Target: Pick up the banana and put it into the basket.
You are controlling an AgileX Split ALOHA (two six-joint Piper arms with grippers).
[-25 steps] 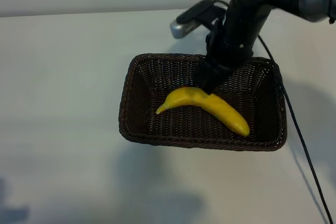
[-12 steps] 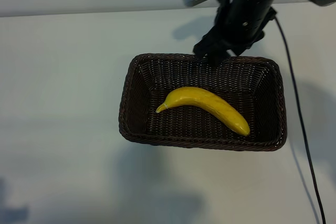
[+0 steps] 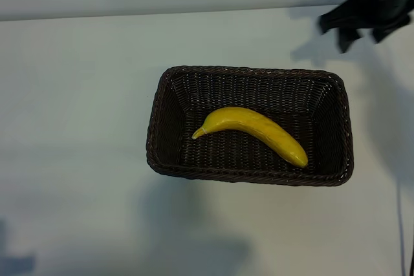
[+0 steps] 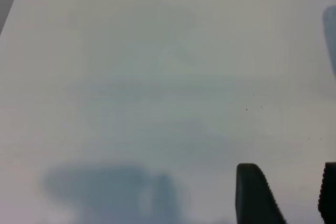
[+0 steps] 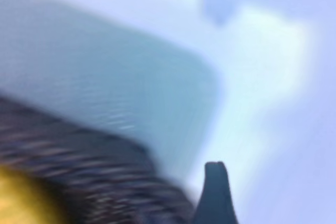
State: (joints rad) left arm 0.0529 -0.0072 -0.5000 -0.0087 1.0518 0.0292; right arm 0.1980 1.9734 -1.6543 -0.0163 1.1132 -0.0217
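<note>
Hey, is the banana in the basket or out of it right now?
In. The banana lies flat on the basket floor, inside the rim, and no gripper touches it.

Bright yellow banana (image 3: 252, 127); dark brown woven wicker basket (image 3: 249, 176); plain white table (image 3: 77, 95).

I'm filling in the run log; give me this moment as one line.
banana: lying in basket | right gripper: open, empty, beyond basket's far right corner | left gripper: half open, idle over bare table
</note>
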